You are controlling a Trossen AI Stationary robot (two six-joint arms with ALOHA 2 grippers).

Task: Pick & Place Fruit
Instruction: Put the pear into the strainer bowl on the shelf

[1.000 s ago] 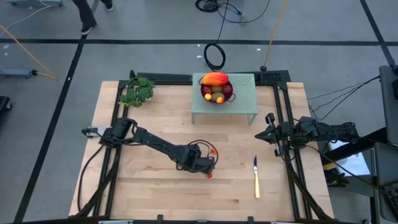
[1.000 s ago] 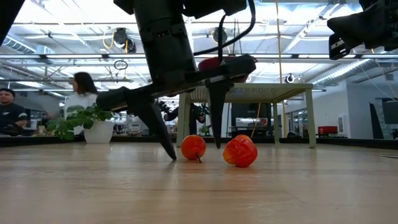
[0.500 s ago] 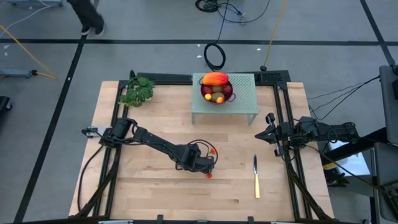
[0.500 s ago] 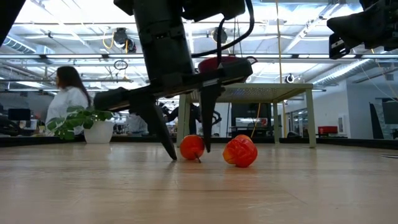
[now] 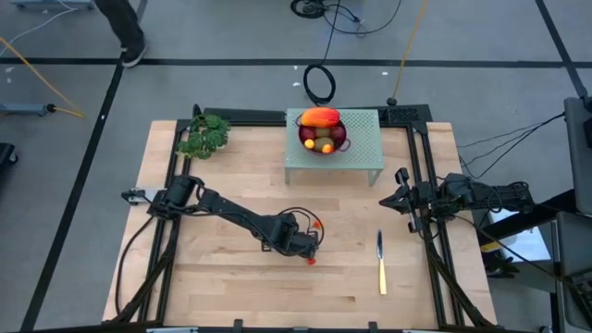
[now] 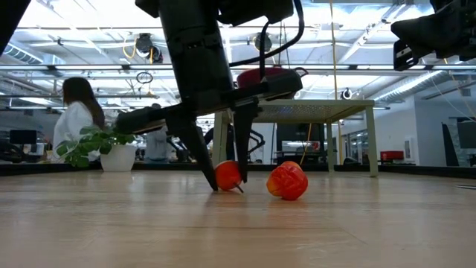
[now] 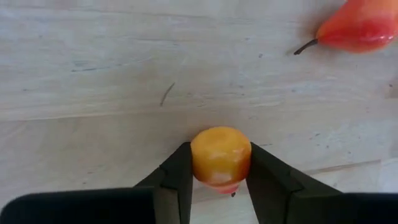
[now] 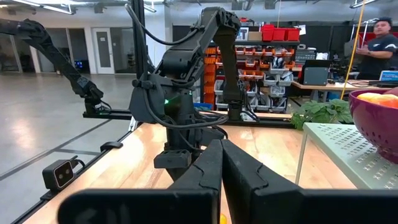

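The left end effector (image 6: 229, 181) has narrowed over the last second and now pinches a small orange-red fruit (image 7: 221, 155) resting on the surface (image 5: 222, 287). A second red piece (image 6: 287, 180) lies just beside. Grasp appears secured; lift can follow. The right end effector (image 5: 400, 197) waits shut at the surface's edge.

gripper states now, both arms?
Left gripper: jaws closed on a small orange-red fruit at the table.
Right gripper: jaws shut, empty, parked at the table's right edge.
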